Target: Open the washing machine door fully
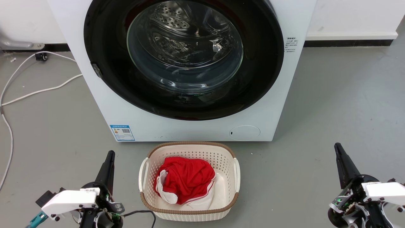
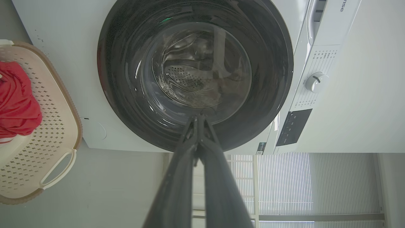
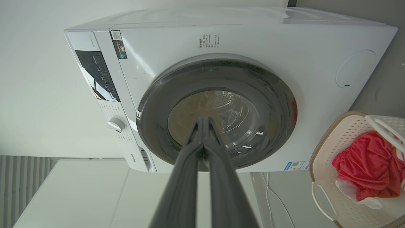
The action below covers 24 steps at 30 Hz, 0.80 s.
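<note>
three closed: left pincer (image 1: 110, 155), right pincer (image 1: 338, 147), door (image 1: 185, 57).

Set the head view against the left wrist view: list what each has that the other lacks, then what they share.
Head view: the blue label sticker, white floor cables and the right gripper, shut. Left wrist view: the control knob, dark control panel and window blinds. Shared: the washing machine door, closed, the laundry basket with a red garment, and the left gripper, shut.
</note>
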Available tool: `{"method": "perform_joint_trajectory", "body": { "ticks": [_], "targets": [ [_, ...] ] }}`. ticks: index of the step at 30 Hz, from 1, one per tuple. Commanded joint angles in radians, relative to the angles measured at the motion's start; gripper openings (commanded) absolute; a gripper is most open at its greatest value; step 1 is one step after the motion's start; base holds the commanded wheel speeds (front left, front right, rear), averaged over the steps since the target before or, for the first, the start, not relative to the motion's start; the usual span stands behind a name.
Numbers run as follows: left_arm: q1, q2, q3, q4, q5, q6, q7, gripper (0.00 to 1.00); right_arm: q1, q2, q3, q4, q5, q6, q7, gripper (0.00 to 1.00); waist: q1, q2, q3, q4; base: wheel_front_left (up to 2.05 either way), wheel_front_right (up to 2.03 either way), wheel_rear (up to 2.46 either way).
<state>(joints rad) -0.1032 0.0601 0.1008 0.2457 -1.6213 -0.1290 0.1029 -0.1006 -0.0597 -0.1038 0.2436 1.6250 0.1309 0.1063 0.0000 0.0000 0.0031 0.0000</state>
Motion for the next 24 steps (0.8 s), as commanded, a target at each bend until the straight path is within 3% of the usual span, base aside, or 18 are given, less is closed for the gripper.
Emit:
{"method": "perform_joint_trajectory", "body": {
  "ticks": [1,24],
  "targets": [
    [-0.008,0.000,0.002,0.001,0.007,-0.003,0.002,0.00,-0.013,0.003,-0.001,0.002,-0.007,0.000,0.002,0.00,0.0000,0.0000,0.000,0.000,0.00,0.00,0.00],
    [-0.009,-0.003,0.006,0.001,0.007,-0.003,0.007,0.00,-0.013,0.005,-0.005,0.002,-0.008,0.000,0.006,0.00,0.0000,0.0000,0.000,0.000,0.00,0.00,0.00]
  ]
}}
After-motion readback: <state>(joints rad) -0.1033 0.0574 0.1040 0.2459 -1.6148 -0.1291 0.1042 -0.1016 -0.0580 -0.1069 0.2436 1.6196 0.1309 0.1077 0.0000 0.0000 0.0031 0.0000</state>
